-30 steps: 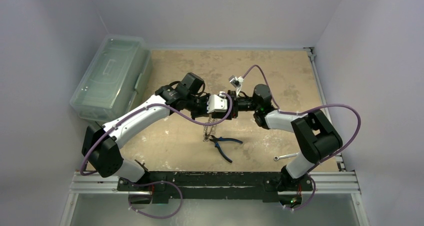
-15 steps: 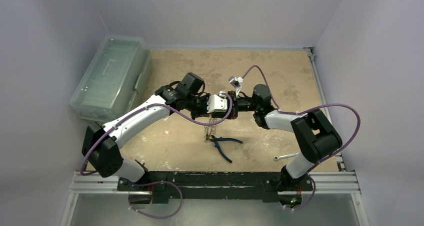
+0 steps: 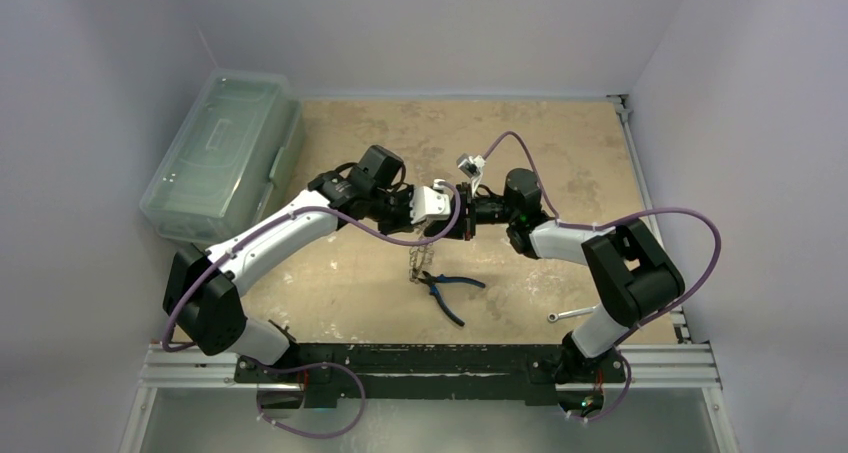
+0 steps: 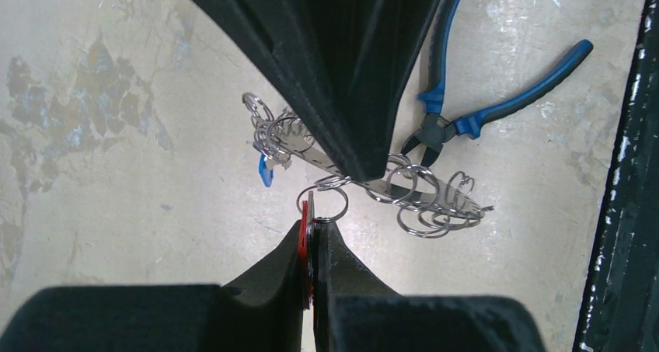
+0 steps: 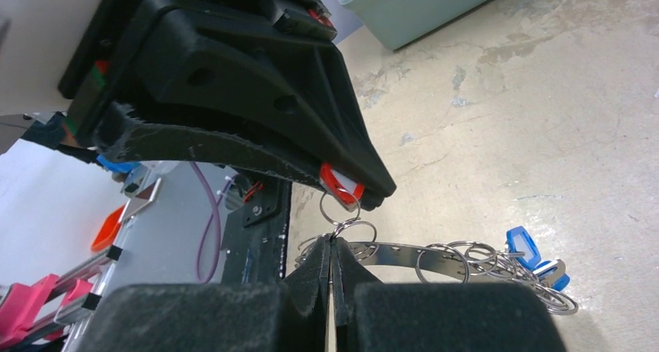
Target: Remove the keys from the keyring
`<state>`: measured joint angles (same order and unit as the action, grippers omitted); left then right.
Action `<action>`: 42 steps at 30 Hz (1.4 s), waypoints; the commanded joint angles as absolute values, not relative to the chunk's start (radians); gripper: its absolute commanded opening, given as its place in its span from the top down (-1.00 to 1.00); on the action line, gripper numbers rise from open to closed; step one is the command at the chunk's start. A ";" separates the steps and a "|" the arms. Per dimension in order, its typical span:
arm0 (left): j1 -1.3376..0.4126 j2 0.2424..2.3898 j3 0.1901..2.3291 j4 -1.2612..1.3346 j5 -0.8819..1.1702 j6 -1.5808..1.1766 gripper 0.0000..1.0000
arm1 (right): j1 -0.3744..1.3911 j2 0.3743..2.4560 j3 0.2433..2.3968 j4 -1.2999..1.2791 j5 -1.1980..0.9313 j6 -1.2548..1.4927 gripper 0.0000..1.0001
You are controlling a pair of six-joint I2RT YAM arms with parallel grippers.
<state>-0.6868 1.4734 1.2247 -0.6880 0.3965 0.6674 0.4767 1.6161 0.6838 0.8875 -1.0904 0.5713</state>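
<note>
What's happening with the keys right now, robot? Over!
Left claw shut on red-tagged key. Right claw shut on keyring, strung between them. Pliers lie below, not blocking. Over.

I count two grippers: left gripper [image 4: 313, 228] and right gripper [image 5: 332, 247]. One pliers [image 3: 447, 291]. One wrench [image 3: 572, 314] right of the pliers, one box [image 3: 225, 153] far left of them. Just beside the pliers, one keyring [image 4: 388, 187], one red tag [image 5: 340, 182], two blue tags [image 5: 522, 245]. The keys [image 4: 435, 216] are too tangled to count.
</note>
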 commanded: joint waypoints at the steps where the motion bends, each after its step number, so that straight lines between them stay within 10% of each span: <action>1: -0.662 1.449 1.216 -0.613 0.372 0.636 1.00 | 0.477 1.575 0.689 0.895 -1.098 0.536 1.00; 34: -0.656 1.488 1.203 -0.598 0.359 0.626 1.00 | 0.381 1.503 0.648 0.975 -1.101 0.608 1.00; 42: -0.628 1.509 1.229 -0.565 0.326 0.593 1.00 | 0.253 1.337 0.640 0.642 -1.026 0.419 1.00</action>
<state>-0.6472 1.4944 1.1946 -0.6106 0.3416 0.6315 0.2958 1.4258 0.6315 0.7975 -1.0790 0.5358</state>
